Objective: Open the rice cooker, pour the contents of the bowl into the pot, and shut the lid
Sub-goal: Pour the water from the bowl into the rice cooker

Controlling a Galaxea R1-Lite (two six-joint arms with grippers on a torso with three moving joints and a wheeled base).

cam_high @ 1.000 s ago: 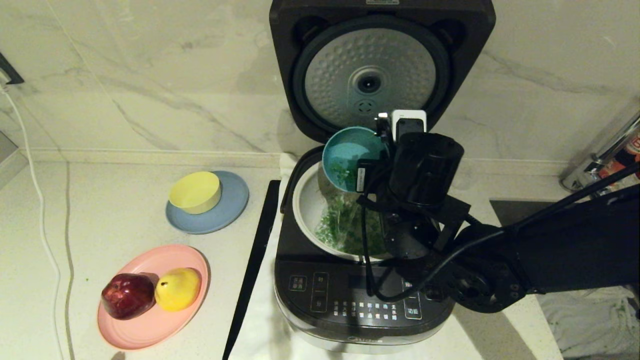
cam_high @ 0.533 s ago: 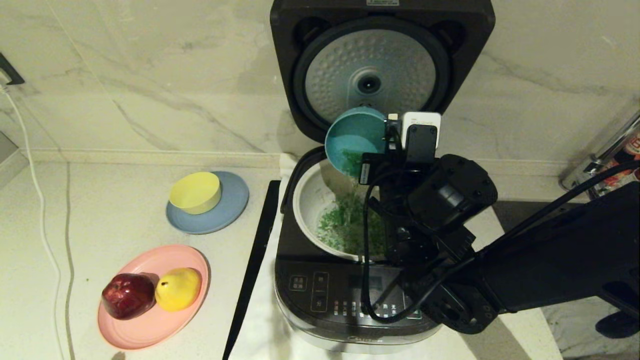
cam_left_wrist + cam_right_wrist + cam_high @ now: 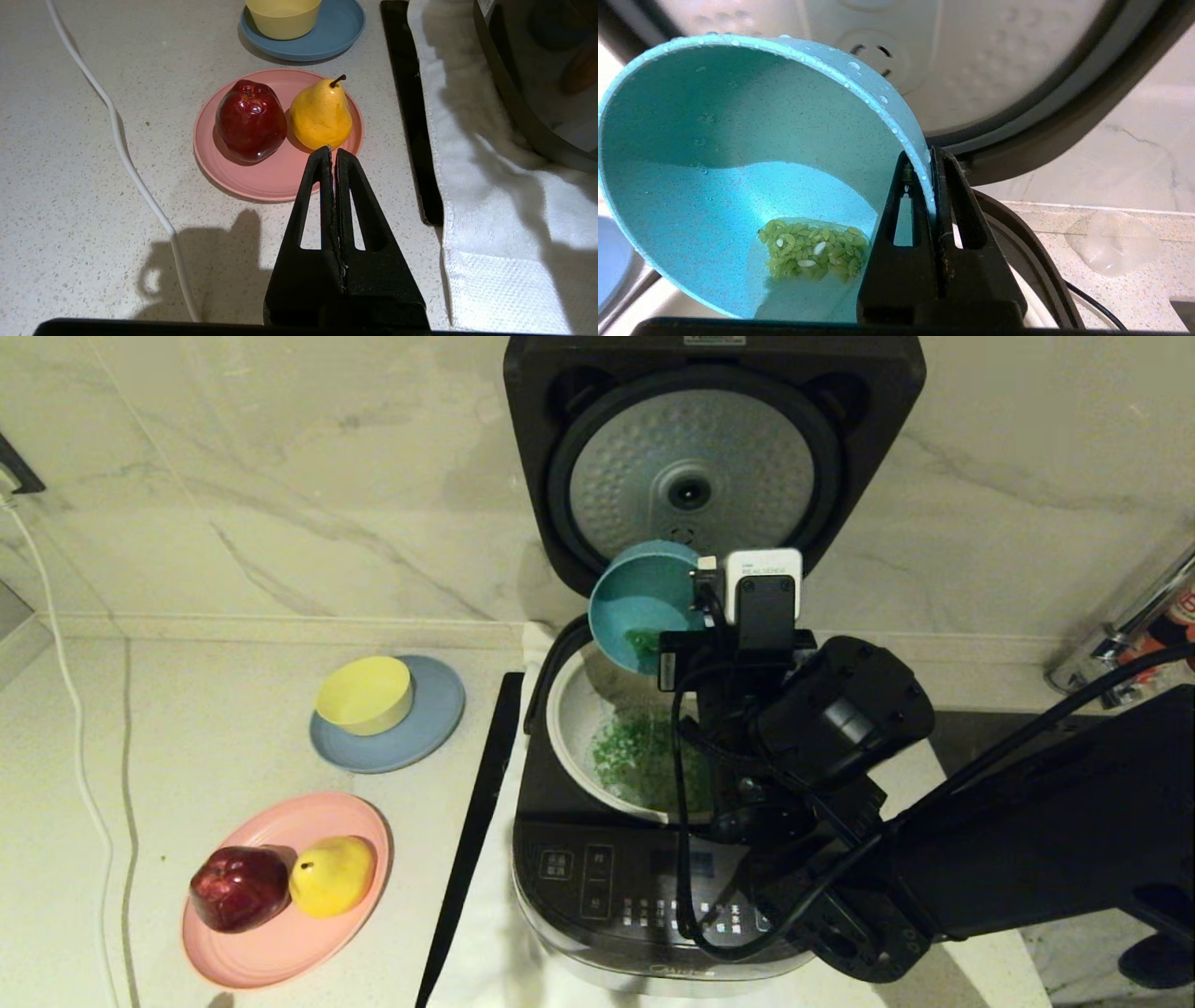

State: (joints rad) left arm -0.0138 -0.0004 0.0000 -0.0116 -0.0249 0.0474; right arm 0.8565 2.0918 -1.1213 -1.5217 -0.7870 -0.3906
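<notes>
The rice cooker [image 3: 597, 887] stands with its lid [image 3: 691, 476] swung up against the wall, silver inner plate facing me. My right gripper [image 3: 924, 158] is shut on the rim of the teal bowl [image 3: 639, 607], holding it steeply tipped over the back of the cream pot [image 3: 571, 728]. Green contents [image 3: 635, 765] lie on the pot's floor. A small wet clump of the contents [image 3: 812, 249] still clings inside the bowl [image 3: 738, 140]. My left gripper [image 3: 332, 151] is shut and empty, hovering over the counter beside the pink plate.
A pink plate [image 3: 280, 933] carries a red apple [image 3: 238, 887] and a yellow pear [image 3: 331, 873]. A yellow bowl [image 3: 364, 693] sits on a blue plate [image 3: 429, 728]. A black strip [image 3: 471, 840] and a white towel [image 3: 490, 196] lie by the cooker. A white cable [image 3: 79, 747] runs at the left.
The right wrist has turned and tipped the bowl further, shifting it slightly left. Most of the green bits have dropped into the pot. The left arm has stayed still.
</notes>
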